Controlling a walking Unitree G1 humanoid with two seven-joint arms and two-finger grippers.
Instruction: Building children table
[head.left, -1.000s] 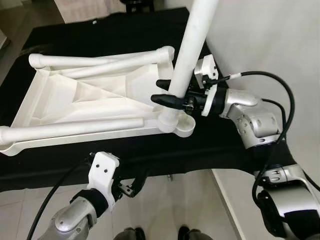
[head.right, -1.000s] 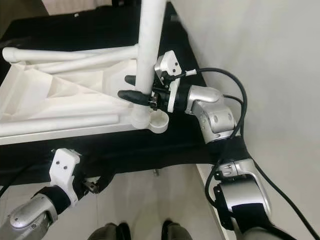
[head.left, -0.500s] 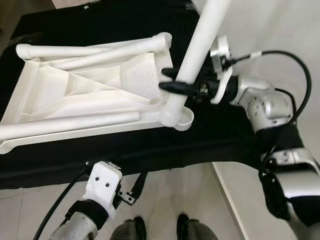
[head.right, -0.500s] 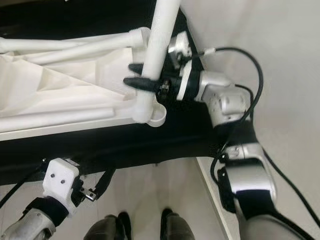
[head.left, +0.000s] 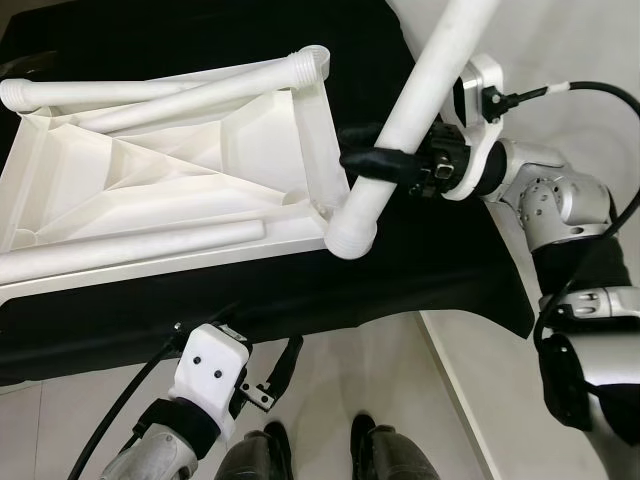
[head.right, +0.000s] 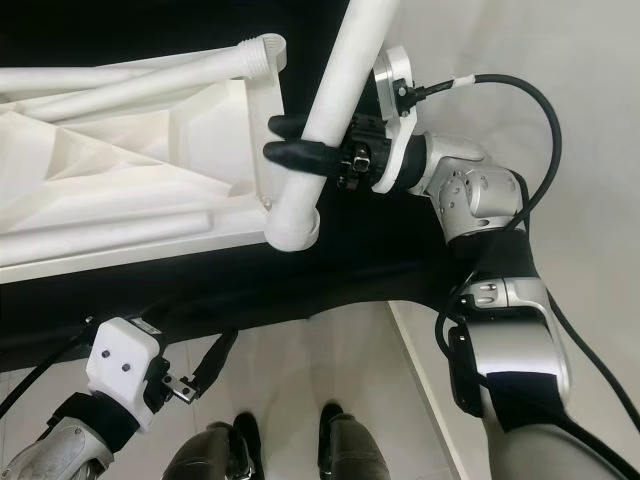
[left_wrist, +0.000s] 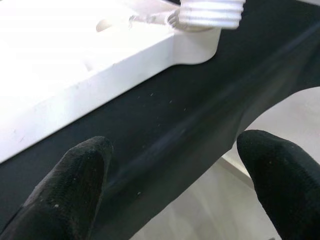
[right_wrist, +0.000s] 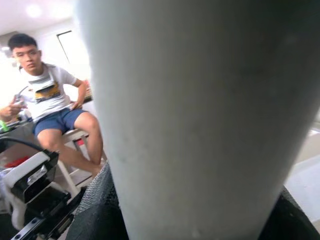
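Black cloth covers the bench under the upturned tabletop. Right gripper pinches the leg at the corner socket; left gripper hangs spread. I'd straighten it before twisting.

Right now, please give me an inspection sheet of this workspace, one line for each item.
Surface: black cloth on a low platform.
Job's things: white tabletop upside down; white leg standing tilted at its near right corner socket; three loose legs lying on it.
Clutter: nothing seen.
Grippers: right pincer shut on the white leg; left pincer open, at the cloth's near edge.
Cables: black cable looping over the right arm.
Surroundings: pale tiled floor; seated person.
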